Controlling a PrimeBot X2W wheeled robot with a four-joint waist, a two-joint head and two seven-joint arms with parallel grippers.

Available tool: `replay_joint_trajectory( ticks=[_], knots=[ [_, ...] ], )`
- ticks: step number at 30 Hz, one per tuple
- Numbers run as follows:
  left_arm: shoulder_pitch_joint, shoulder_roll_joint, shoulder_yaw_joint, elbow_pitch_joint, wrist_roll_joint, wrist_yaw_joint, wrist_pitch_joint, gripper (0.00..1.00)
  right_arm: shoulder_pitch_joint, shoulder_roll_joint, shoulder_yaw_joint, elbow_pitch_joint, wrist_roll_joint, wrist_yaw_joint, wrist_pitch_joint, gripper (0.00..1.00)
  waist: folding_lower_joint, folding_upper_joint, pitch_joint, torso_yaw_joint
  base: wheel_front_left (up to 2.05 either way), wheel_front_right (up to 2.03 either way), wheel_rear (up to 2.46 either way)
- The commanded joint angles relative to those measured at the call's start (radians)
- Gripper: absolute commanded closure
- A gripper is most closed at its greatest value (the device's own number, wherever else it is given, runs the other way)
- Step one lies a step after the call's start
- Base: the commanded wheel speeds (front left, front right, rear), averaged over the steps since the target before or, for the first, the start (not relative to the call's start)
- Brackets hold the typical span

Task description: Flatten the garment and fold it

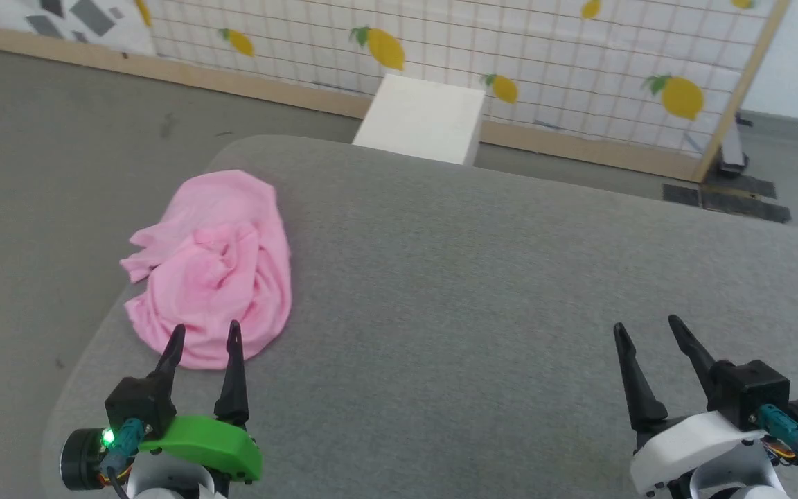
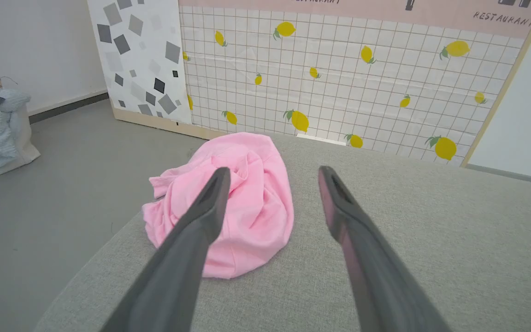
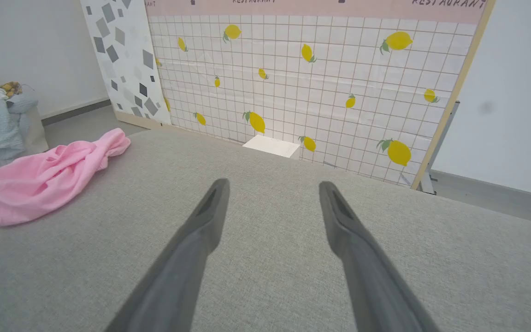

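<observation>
Jaws apart, empty; garment [image 1: 215,267] bunched.

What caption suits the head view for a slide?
Crumpled pink garment on grey surface; left fingers and right fingers stand open, empty.

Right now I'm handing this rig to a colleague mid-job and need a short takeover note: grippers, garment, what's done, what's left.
Left gripper: open, empty, pointing at the garment's near edge.
Right gripper: open, empty, over bare surface far to the garment's right.
Crumpled light pink thin fabric garment: bunched in a heap at the left edge of the grey fabric-covered surface.
Done: nothing; the garment is neither flattened nor folded.
Left: grasp it, spread it flat on the surface, then fold it.
</observation>
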Motion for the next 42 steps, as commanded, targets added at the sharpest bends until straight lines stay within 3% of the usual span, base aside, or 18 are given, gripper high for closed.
replay_joint_trajectory(
  ticks=[1,21,35,42],
  knots=[
    [0.006,-0.002,0.005,0.005,-0.012,-0.007,-0.010,0.00,0.015,0.001,0.004,-0.005,-0.007,-0.001,0.000,0.00,-0.0001,0.0047,-0.010,0.056,0.00,0.00,0.00],
    [-0.002,-0.003,0.029,0.046,-0.044,-0.033,-0.052,0.00,0.012,0.002,0.045,-0.010,-0.006,-0.001,-0.001,0.00,-0.0001,0.0058,0.010,0.244,0.00,0.00,0.00],
    [-0.060,-0.003,0.030,0.071,-0.080,-0.044,-0.080,0.00,0.004,0.002,0.044,-0.039,-0.016,-0.001,0.010,0.00,-0.0001,0.0066,0.050,0.309,0.00,0.00,0.00],
    [-0.190,0.001,0.059,0.119,-0.111,-0.058,-0.094,0.00,-0.030,0.003,0.060,-0.064,-0.031,-0.001,0.033,0.00,-0.0001,0.0070,0.116,0.294,0.00,0.00,0.00]
  ],
)
